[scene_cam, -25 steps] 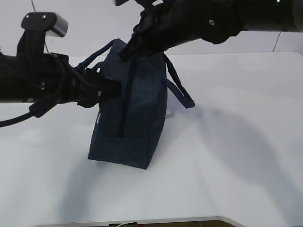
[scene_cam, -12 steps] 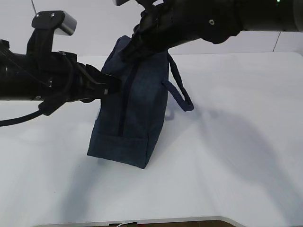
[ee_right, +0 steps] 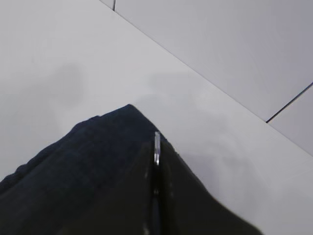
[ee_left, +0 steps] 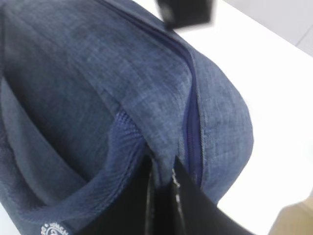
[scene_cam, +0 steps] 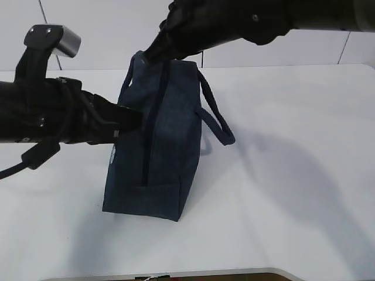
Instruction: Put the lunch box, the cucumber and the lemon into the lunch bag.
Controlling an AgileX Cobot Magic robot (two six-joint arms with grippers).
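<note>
Two black pincers grip one thing, the lunch bag (scene_cam: 158,140), a boxy dark navy fabric bag that stands on end on the white table (scene_cam: 293,175), leaning a little. Its weave is a heathered denim-like blue, with a darker zipper line (ee_left: 191,122) running along its length and a folded band across its lower end. One looped handle (scene_cam: 214,114) hangs off the side away from the left pincer (scene_cam: 126,120), which comes in level from the side and is pressed together on a fold of the bag's fabric beside the zipper, small white print showing just below it. Above that, the right pincer (scene_cam: 157,52) reaches down to the bag's top corner and is closed there, pinching the fabric peak.
</note>
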